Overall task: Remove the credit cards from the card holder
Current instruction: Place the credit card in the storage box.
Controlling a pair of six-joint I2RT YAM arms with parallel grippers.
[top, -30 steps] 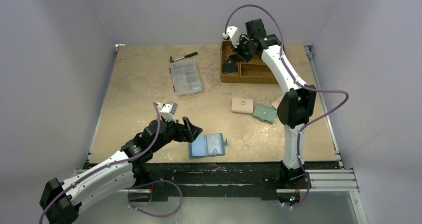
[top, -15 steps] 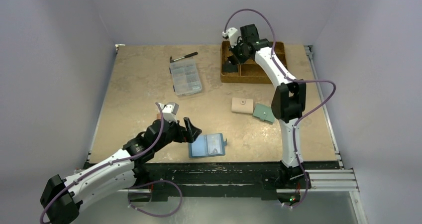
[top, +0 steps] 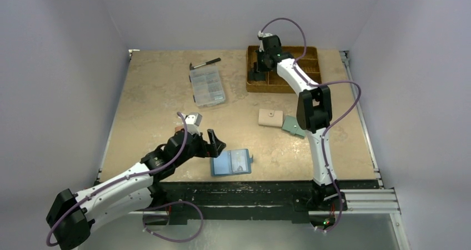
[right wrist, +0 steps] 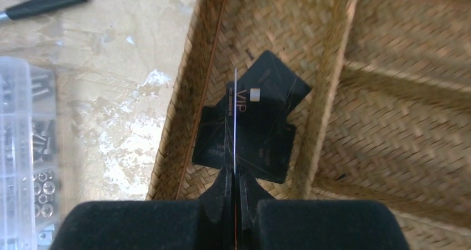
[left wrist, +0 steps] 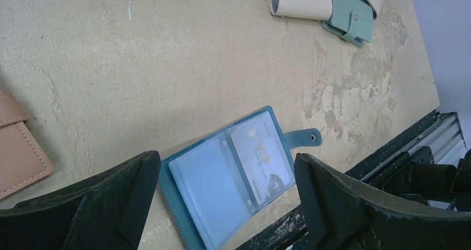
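Right wrist view: right gripper (right wrist: 234,175) pinches a thin card (right wrist: 235,122) edge-on over black cards (right wrist: 269,94) in the tray (right wrist: 333,66). Over the card holder (left wrist: 200,189) the left gripper (left wrist: 225,166) gapes wide.

**One camera high, two on my wrists**

The top camera sits above and behind my bases and looks down on the whole table (top: 150,94). My left wrist camera looks slanted and close past my left gripper (left wrist: 225,164); it shares the card holder (left wrist: 222,186) with the top view. My right wrist camera looks from very near, steeply down along the credit card (right wrist: 235,105) in my right gripper (right wrist: 234,175), into the woven tray (right wrist: 400,105), also in the top view.
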